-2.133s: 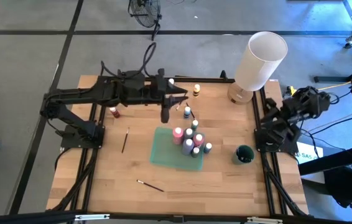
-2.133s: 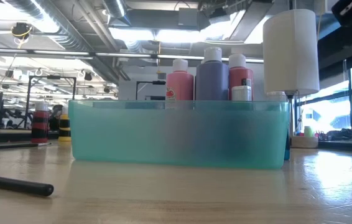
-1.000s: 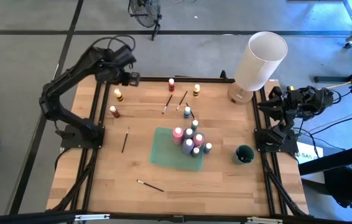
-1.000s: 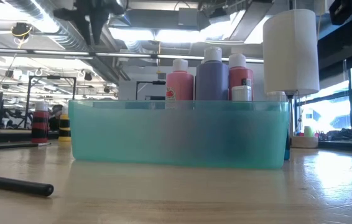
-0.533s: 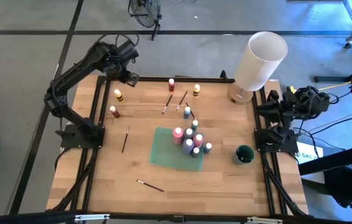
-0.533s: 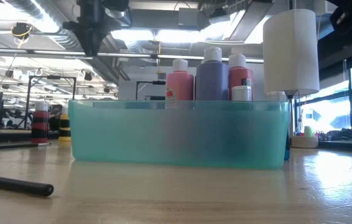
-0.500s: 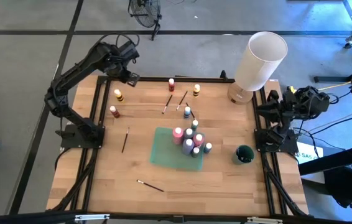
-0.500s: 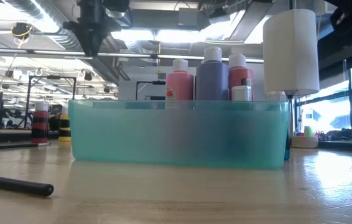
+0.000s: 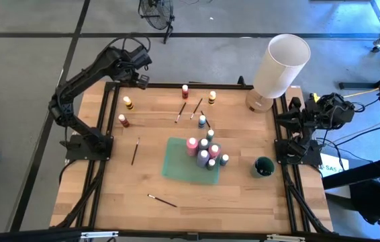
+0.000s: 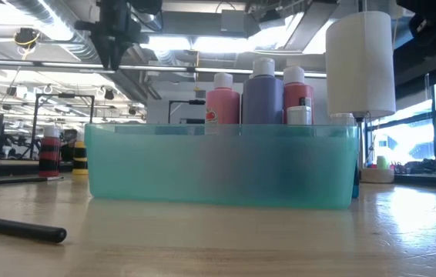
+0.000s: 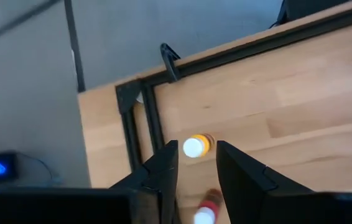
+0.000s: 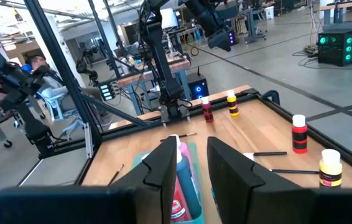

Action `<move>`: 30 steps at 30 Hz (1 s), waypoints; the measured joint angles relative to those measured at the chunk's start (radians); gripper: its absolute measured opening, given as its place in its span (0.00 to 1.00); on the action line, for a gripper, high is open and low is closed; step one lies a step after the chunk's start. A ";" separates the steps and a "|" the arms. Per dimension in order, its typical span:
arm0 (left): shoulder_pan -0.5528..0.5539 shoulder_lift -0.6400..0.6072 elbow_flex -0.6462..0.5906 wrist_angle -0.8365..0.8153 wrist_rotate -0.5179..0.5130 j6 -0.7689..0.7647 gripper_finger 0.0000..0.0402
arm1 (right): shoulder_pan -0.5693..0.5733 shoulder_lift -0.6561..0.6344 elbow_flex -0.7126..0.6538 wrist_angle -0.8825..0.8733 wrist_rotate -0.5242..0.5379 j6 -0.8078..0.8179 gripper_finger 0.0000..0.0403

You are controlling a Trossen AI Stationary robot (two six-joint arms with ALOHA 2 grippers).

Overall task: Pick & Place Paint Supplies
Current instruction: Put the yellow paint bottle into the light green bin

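The yellow paint bottle [image 9: 128,102] stands near the table's far-left corner below your left gripper [image 11: 194,167], jaws slightly parted and empty; descend off-centre and you'll topple it.

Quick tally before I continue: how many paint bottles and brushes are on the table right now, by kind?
Small capped paint bottles: 12
Thin dark-handled brushes: 5
Total: 17
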 joint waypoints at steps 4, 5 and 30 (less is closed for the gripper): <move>-0.016 0.000 0.000 0.000 0.017 0.006 0.26 | 0.000 0.000 0.000 -0.001 0.006 0.000 0.23; -0.015 0.000 0.000 0.000 0.029 0.007 0.27 | 0.000 0.000 0.000 -0.001 0.009 0.000 0.23; 0.021 -0.003 -0.059 0.011 0.229 0.007 0.63 | 0.000 0.000 0.000 -0.001 0.014 0.034 0.23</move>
